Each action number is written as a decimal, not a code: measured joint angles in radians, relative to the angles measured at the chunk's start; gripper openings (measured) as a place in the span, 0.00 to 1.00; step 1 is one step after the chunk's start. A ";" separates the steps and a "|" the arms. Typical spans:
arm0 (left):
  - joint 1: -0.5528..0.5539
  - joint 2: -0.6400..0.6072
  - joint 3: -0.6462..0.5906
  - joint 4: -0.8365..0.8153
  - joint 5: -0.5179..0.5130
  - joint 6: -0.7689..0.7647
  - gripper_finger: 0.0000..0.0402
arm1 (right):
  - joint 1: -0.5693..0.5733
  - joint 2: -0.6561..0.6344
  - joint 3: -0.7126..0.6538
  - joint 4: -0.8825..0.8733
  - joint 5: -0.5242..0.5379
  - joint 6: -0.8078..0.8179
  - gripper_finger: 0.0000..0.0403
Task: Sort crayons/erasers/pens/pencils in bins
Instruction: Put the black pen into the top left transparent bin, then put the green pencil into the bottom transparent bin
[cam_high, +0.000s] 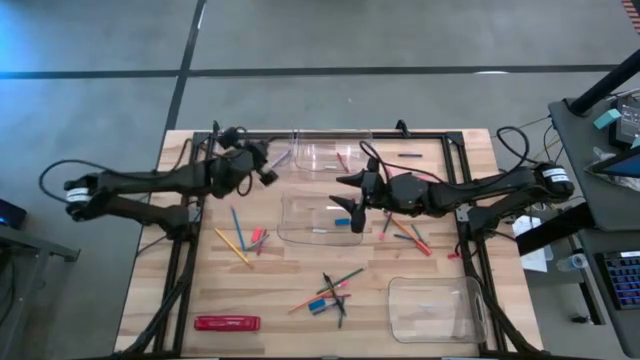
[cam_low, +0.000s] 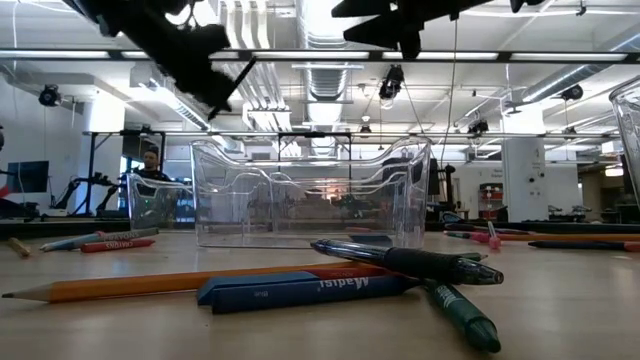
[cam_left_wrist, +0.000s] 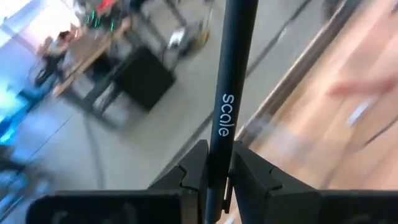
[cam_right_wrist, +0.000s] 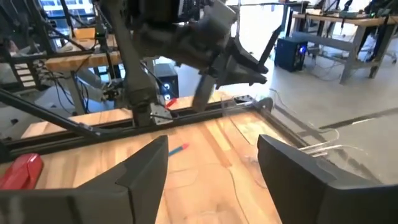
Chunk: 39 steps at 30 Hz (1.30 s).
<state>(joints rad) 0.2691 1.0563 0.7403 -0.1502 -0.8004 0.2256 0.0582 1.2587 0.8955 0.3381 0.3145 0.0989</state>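
Pen (cam_left_wrist: 231, 93) sits pinched between our left gripper (cam_left_wrist: 217, 180) fingers, low on the barrel, most of its length sticking out past the tips; in the high view that gripper (cam_high: 272, 165) is upper left of centre, just beside the top-centre bin (cam_high: 330, 150). We judge the pen light, rigid and smooth-barrelled, so a grip this near one end can let it pivot or slip; mid-barrel would hold truer. Right gripper (cam_right_wrist: 211, 168) stands spread with nothing between its fingers, over the middle bin (cam_high: 320, 222) at frame centre (cam_high: 358, 207). Loose pencils (cam_high: 232, 245) lie left of centre, more sticks (cam_high: 330, 290) lower centre, another bin (cam_high: 435, 305) lower right. Thin sticks flat on wood leave us little to bite: we'd take them across the width near the middle. Bins look light and could skid if bumped.
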 joint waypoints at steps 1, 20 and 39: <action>0.035 0.000 0.000 -0.051 0.010 -0.001 0.09 | 0.000 0.001 0.000 -0.004 0.000 0.018 0.59; 0.353 0.314 0.071 -0.262 0.114 0.122 0.28 | 0.000 0.006 -0.019 -0.091 0.000 0.068 0.58; 0.068 -0.287 -0.201 0.388 0.742 -0.275 0.59 | 0.000 -0.126 -0.019 -1.050 0.157 0.536 0.57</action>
<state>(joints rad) 0.3375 0.7693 0.5390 0.2382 -0.0583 -0.0494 0.0585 1.1332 0.8761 -0.7114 0.4717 0.6345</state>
